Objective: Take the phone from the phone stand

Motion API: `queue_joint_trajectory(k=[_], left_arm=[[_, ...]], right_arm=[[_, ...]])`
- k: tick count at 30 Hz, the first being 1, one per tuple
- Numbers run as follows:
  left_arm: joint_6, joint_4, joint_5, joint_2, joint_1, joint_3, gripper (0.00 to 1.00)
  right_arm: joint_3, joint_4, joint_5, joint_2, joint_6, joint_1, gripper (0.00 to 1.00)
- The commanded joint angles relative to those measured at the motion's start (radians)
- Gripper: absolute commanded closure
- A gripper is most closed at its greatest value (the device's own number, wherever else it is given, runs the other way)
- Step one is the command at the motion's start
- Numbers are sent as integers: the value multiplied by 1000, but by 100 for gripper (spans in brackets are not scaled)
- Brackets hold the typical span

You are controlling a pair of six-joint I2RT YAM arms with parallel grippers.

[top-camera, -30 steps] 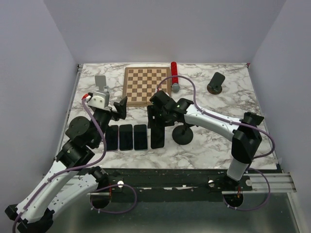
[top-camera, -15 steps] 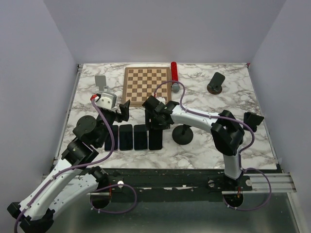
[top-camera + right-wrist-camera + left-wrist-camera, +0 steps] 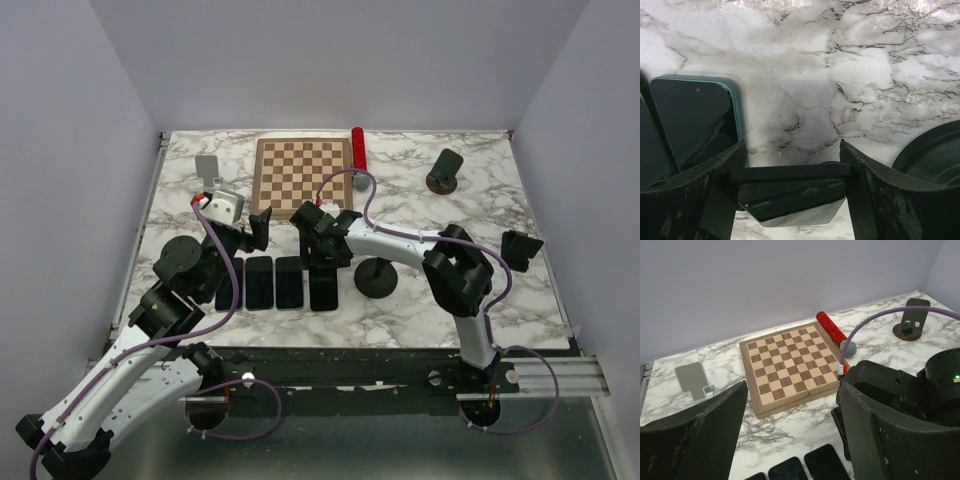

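The phone [image 3: 323,287] is already off the stand [image 3: 377,277]. It sits just left of the stand in the right hand [image 3: 324,250], whose fingers are closed on the phone's far end. In the right wrist view the phone [image 3: 790,197] spans the gap between both fingers, dark glass up. The stand [image 3: 930,155] shows its round base close on one side, and the nearest of the other phones [image 3: 692,120] lies on the other. From above, the phone lines up as fourth in a row with those other phones [image 3: 260,283], which lie further left of the stand. I cannot tell whether its near end touches the tabletop [image 3: 440,310]; it looks low and perhaps slightly tilted.

The step in hand, I judge, is the setting-down. The next move calls for lowering the phone until it lies flat. The fingers should then part and rise straight up, so nothing drags the phone into its neighbour or back against the stand.

The left hand [image 3: 792,390] is spread wide with nothing in it, well left of the stand, facing the chessboard [image 3: 787,365].
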Motion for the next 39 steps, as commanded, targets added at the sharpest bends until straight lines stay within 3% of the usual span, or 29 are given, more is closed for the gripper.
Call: queue_joint_trajectory(k=[1,8,16,29,33,39], left_arm=[[-8,5,11,-5,5,4,18],[-7,-1,18,9,5,9,18],[-7,1,11,7,5,7,18],[-8,1,13,11,5,7,18],[-8,-1,14,9,5,7,18],[-8,-1,13,8,5,9,18]], right_arm=[[-6,28,56,28,11,5,89],[-25,111,37,44,73,6,87],[-32,97,125,46,86,6,80],[-63,158,93,61,93,5,73],[-61,157,90,64,99,5,69],[-69,159,78,63,95,7,53]])
